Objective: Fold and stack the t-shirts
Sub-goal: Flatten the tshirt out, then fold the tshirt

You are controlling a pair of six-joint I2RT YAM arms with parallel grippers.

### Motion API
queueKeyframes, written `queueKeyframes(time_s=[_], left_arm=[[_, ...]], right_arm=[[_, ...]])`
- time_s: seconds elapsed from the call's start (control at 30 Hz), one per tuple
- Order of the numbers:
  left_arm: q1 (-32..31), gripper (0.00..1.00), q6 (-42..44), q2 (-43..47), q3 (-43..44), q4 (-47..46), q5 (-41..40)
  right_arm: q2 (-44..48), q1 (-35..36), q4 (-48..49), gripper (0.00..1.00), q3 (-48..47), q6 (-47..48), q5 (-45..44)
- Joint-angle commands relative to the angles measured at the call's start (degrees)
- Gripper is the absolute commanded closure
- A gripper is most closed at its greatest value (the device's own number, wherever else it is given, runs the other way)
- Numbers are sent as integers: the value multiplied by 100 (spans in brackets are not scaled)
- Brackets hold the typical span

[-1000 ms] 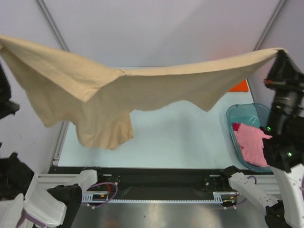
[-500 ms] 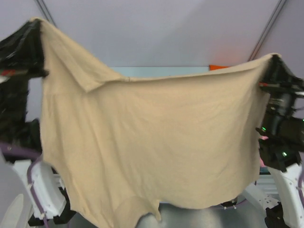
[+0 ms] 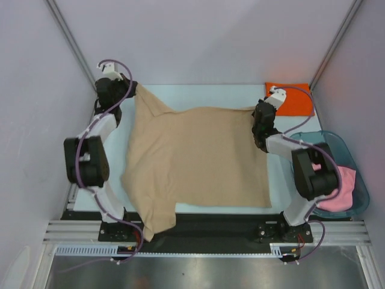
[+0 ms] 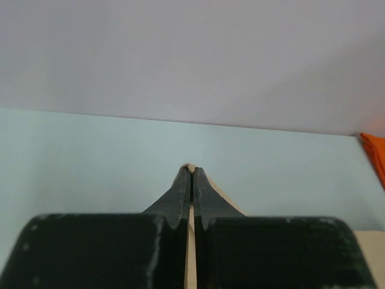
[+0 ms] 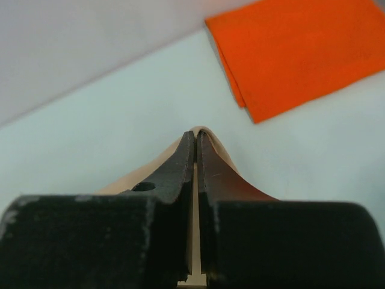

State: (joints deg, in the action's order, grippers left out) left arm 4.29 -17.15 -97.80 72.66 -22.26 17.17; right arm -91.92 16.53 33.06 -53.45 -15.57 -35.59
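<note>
Cloth of the pink t-shirt (image 3: 341,183) lies crumpled in the translucent teal tub (image 3: 329,139) at the right edge of the table (image 3: 198,95); nothing else shows inside it. The folded orange t-shirt (image 3: 293,100) lies flat on the far right corner of the table, outside the tub.

Half a second ago the tan t-shirt (image 3: 198,156) hung in the air like a curtain between the two raised arms. Now it is being laid out over the table, its far edge still held up in the air, with its near left sleeve trailing over the near edge.

Both arms reach far forward. The left gripper (image 3: 133,90) is at the shirt's far left corner and the right gripper (image 3: 257,115) at its far right corner, near the orange t-shirt. In each wrist view the fingers are pressed together, pinching a thin fold of tan cloth.
</note>
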Motion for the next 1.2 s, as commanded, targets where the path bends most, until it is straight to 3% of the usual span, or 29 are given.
queueKeyframes(time_s=[0.0,0.2,0.53,0.73,0.93,1.17], left_arm=[[-43,100,-394,-1167,975,-983,224],[-139,100,-1027,-2988,2593,-842,832],[-306,100,-1203,-3281,2779,-868,700],[-298,100,-1545,-2728,2192,-508,595],[-333,100,-1976,-1577,821,-297,463],[-324,100,-2082,-794,381,941,542]], right_arm=[[-887,-168,1370,100,-604,133,-273],[-1977,-484,1379,100,-1184,160,96],[-2365,-721,712,100,-1799,169,474],[-2384,-783,-569,100,-2283,-51,711],[-2225,-976,-2062,100,-2740,-279,1335],[-2321,-1310,-3840,100,-3486,-666,2336]])
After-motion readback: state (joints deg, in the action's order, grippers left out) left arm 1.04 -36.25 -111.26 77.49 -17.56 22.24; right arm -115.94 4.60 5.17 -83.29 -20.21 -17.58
